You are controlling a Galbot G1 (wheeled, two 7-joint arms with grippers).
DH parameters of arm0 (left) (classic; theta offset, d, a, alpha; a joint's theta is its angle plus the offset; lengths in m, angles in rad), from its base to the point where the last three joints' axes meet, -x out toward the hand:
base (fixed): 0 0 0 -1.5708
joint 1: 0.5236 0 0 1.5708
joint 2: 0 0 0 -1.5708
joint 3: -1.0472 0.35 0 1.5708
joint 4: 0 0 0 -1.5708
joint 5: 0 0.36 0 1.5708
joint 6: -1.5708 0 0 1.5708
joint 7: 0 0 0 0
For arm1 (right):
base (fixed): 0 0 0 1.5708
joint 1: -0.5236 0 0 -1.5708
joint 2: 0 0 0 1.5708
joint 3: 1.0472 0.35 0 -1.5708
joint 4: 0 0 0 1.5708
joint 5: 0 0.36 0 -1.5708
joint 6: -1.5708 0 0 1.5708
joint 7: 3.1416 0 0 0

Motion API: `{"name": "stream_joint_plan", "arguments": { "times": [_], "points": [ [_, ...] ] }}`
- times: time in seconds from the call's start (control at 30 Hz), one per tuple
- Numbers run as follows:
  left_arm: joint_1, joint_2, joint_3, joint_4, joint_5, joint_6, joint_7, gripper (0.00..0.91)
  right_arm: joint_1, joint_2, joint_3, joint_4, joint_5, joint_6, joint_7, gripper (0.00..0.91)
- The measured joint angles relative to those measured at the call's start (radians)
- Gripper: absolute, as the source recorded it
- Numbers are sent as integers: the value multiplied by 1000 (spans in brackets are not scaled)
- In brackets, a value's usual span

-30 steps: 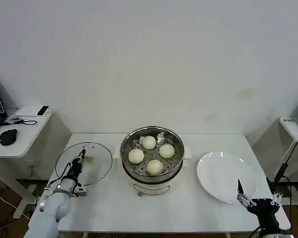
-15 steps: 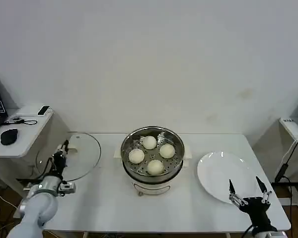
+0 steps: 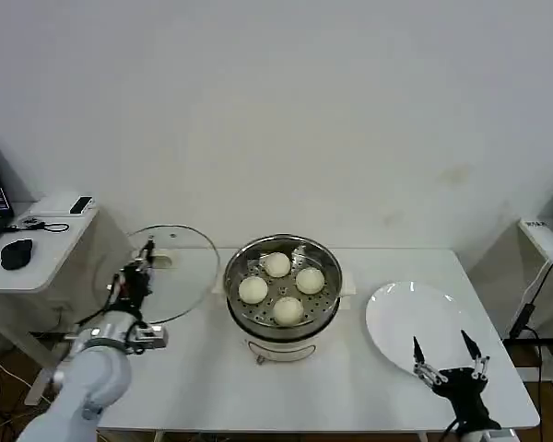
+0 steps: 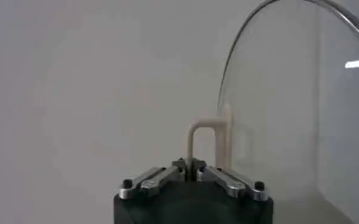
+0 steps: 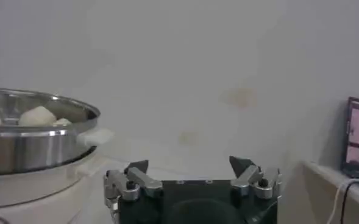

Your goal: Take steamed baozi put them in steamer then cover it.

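Note:
Several cream-white baozi (image 3: 276,265) lie on the perforated tray inside the shiny steel steamer (image 3: 324,310) at the table's middle; its rim and buns also show in the right wrist view, steamer (image 5: 33,146). The glass cover (image 3: 180,285) hangs tilted in the air left of the steamer, apart from it. My left gripper (image 3: 146,261) is shut on the cover's cream handle (image 4: 202,143), the clear cover (image 4: 283,97) standing upright past the jaws. My right gripper (image 3: 445,357) stands open with nothing between its fingers, well above the table's front right by the plate.
An empty white plate (image 3: 396,318) lies on the table's right half. A side table with a black mouse (image 3: 15,254) stands at the far left. Another desk edge with cables (image 3: 539,276) sits at the far right.
My left gripper has lifted the cover off the table, swung it out left, then brought it back right and higher toward the steamer. My right gripper shifted slightly left and stayed open.

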Motion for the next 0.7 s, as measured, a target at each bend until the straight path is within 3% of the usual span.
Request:
{"name": "stream_joint_plan", "arguments": {
  "times": [0.43, 0.7],
  "points": [
    [-180, -69, 273, -3, 32, 104, 111, 0, 16, 45, -60, -18, -73, 7, -6, 907],
    [-259, -149, 365, 28, 106, 157, 170, 0, 29, 59, -100, -38, -109, 12, -12, 907]
  ]
}}
